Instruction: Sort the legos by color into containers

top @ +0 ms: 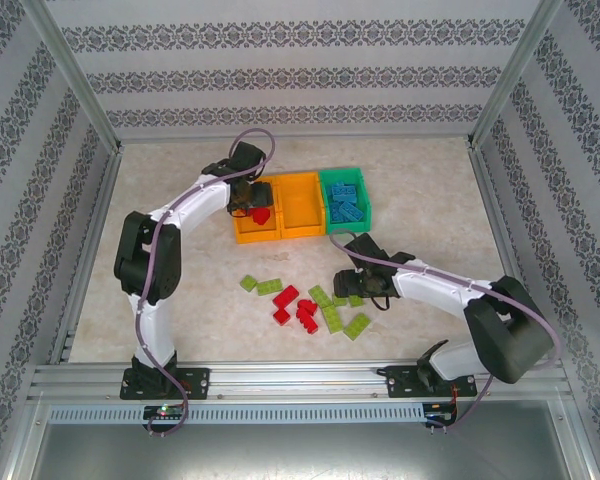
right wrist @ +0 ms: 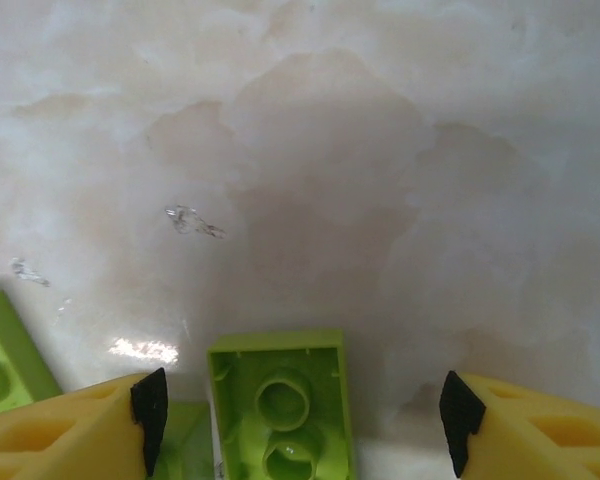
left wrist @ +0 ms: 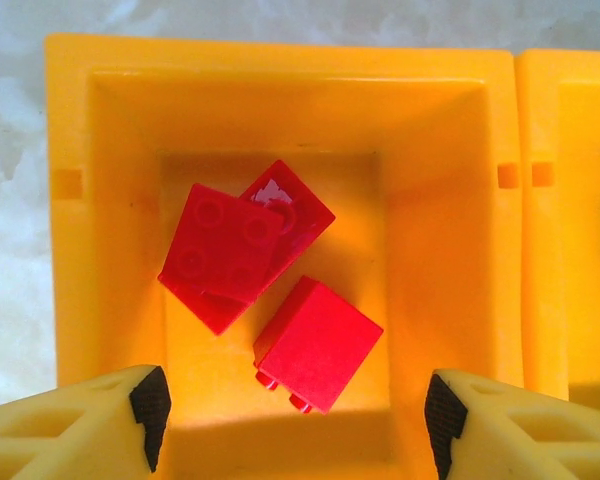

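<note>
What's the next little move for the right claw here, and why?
Probably close the right claw on the lime green brick. That brick lies underside up on the table between the open jaws, a bit off-centre, and nothing is gripped yet. The left claw hangs open over the orange bin with red bricks in it, so it seems done there.

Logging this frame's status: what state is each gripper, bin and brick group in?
left gripper: open, empty, above left orange bin.
left orange bin: holds red bricks.
middle orange bin: looks empty.
green bin: holds blue bricks.
right gripper: open, astride a lime green brick.
lime green brick: on the table, underside up.
loose bricks: red and lime green, unsorted on table.
</note>
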### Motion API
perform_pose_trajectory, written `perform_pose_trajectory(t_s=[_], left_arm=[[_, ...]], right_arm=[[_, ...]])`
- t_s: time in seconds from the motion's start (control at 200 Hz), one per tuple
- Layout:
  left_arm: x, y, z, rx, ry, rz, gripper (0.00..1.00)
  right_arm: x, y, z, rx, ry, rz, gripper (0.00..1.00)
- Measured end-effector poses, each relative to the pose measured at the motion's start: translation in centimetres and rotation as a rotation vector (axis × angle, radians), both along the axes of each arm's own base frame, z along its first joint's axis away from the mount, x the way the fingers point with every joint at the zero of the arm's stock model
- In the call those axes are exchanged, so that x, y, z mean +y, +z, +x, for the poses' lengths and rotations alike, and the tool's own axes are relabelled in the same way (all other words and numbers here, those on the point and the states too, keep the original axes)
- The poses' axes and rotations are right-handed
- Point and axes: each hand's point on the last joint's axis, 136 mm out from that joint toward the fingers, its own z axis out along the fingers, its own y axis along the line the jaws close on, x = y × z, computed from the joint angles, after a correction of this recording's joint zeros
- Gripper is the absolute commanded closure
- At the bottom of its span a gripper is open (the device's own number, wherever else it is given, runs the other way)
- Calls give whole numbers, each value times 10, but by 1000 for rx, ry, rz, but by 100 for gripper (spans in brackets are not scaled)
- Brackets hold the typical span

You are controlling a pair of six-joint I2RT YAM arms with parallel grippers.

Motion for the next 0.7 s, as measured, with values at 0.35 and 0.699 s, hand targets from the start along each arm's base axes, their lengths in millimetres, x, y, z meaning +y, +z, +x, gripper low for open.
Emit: perform_pose_trajectory(t_s=[0.35,0.699], left_arm=[[3,4,-7,-9,-1,-3,28],[6,1,-17,-3,0,-1,27]], right_arm=[[-6,-5,1,16,-4,-51,50],[-4,10,13,-30,0,-55,61]])
